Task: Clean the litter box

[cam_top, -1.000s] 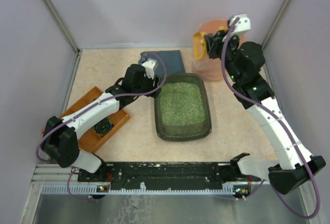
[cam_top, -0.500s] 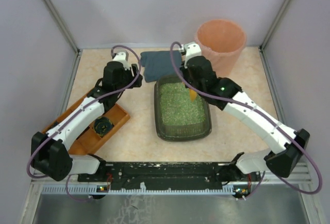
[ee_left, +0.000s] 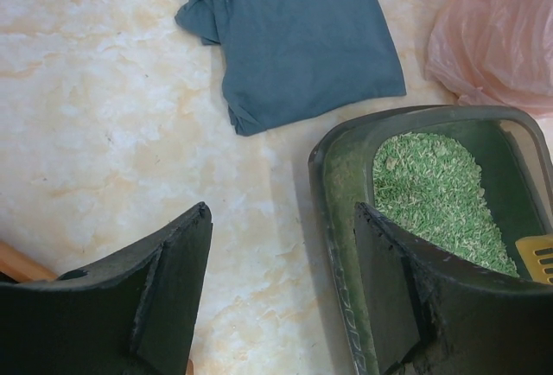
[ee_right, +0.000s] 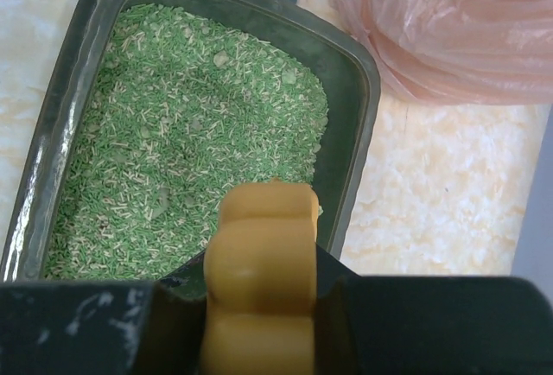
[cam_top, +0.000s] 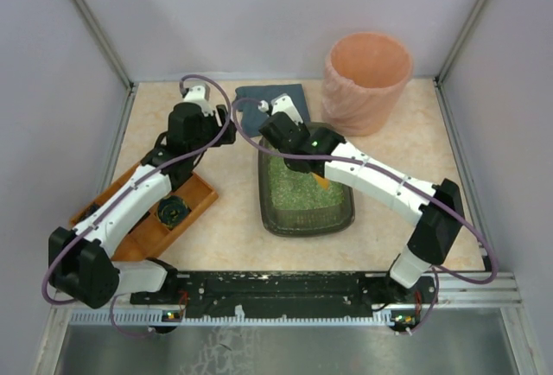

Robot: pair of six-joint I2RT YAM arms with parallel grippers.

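Note:
The litter box is a dark grey-green tray of green litter at the table's middle; it also shows in the right wrist view and the left wrist view. My right gripper is shut on the handle of a yellow scoop and holds it above the box. The scoop's end sits over the litter near the right wall. My left gripper is open and empty above the table just left of the box's far-left corner; one of its fingers is over bare table.
A folded blue-grey cloth lies behind the box. A tall peach bin with a bag liner stands at the back right. An orange-brown wooden tray holding a dark round object sits at the left.
My right arm has swung from the peach bin down and left over the litter box, carrying the scoop. My left gripper has drawn back left from the box's far-left corner.

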